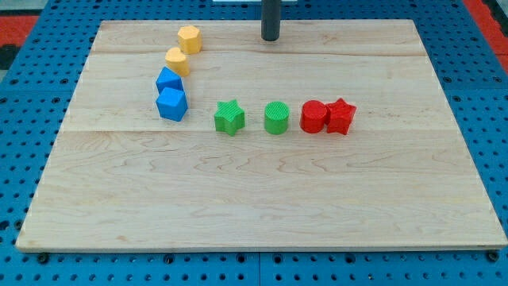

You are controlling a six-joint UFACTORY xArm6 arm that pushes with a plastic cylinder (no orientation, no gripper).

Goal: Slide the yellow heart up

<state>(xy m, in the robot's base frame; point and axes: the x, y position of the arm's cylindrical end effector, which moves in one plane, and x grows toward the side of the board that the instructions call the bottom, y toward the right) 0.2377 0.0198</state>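
Observation:
The yellow heart [176, 60] lies at the board's upper left. A yellow hexagon [189, 38] sits just above and to the right of it, nearly touching. My tip [271, 37] rests near the board's top edge at the middle, well to the right of both yellow blocks and touching no block.
Two blue blocks [168, 80] [171, 104] sit directly below the yellow heart, forming a curved column with it. A green star [229, 117], a green cylinder [276, 117], a red cylinder [313, 117] and a red star [341, 116] form a row across the middle of the wooden board [254, 199].

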